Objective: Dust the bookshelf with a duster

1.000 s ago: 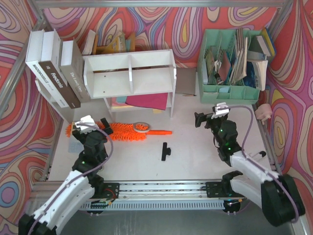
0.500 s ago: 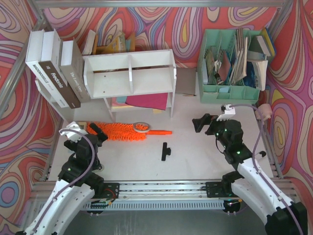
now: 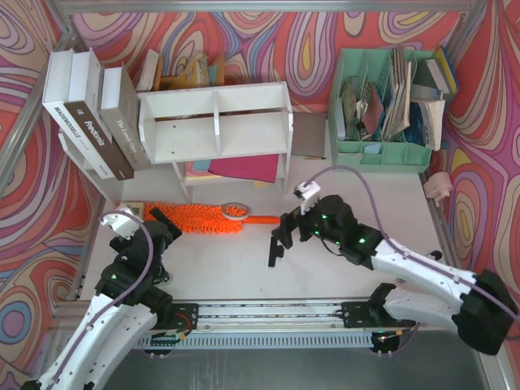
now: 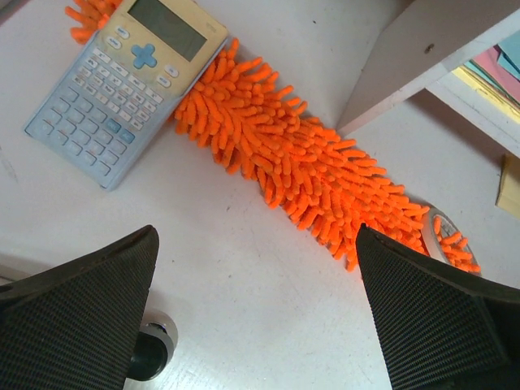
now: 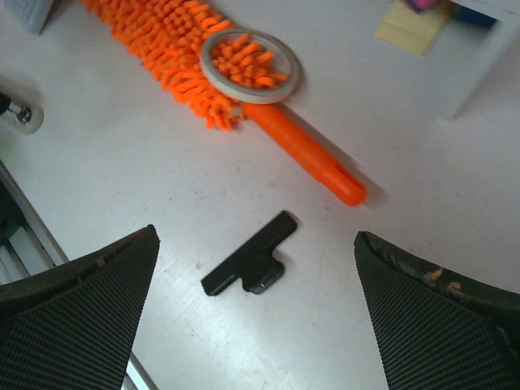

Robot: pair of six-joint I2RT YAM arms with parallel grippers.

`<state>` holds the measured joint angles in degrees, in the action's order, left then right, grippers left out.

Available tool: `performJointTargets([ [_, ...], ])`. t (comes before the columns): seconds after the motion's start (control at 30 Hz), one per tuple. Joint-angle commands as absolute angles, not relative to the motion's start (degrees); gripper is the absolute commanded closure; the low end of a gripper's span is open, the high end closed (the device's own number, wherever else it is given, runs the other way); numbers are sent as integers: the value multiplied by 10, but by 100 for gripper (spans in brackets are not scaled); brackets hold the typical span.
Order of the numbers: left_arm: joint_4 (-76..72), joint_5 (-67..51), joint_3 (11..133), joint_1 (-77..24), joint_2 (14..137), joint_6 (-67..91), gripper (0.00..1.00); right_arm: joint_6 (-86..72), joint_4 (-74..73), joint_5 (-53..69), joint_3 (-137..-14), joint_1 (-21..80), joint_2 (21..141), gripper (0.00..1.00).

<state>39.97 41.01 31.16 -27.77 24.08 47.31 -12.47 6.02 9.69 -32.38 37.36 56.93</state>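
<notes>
The white bookshelf (image 3: 215, 122) stands at the back centre; one of its legs (image 4: 422, 65) shows in the left wrist view. The orange duster (image 3: 199, 218) lies flat on the table in front of it, handle (image 3: 264, 219) pointing right. It also shows in the left wrist view (image 4: 301, 162) and the right wrist view (image 5: 175, 49). My left gripper (image 3: 158, 221) is open and empty, just near the duster's left end (image 4: 256, 325). My right gripper (image 3: 283, 236) is open and empty above a small black part (image 5: 248, 258), near the handle's tip (image 5: 305, 154).
A tape ring (image 5: 250, 65) lies on the duster's head. A calculator (image 4: 122, 77) lies on the duster's left end. Big books (image 3: 89, 114) lean at the back left. A mint-green organizer (image 3: 382, 106) stands at the back right. Pink sheets (image 3: 244, 169) lie under the shelf.
My right arm has swung left from the table's right side to the middle, over the black part. My left arm pulled back off the duster, then stayed nearly still.
</notes>
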Motion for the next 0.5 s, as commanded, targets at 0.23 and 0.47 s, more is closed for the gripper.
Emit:
performJointTargets([
  [0.23, 395, 384, 286, -280, 217, 440, 2, -31, 125, -1, -467, 519, 786, 19],
  [0.47, 387, 376, 267, -280, 190, 428, 2, -3, 145, -24, -542, 538, 898, 30],
])
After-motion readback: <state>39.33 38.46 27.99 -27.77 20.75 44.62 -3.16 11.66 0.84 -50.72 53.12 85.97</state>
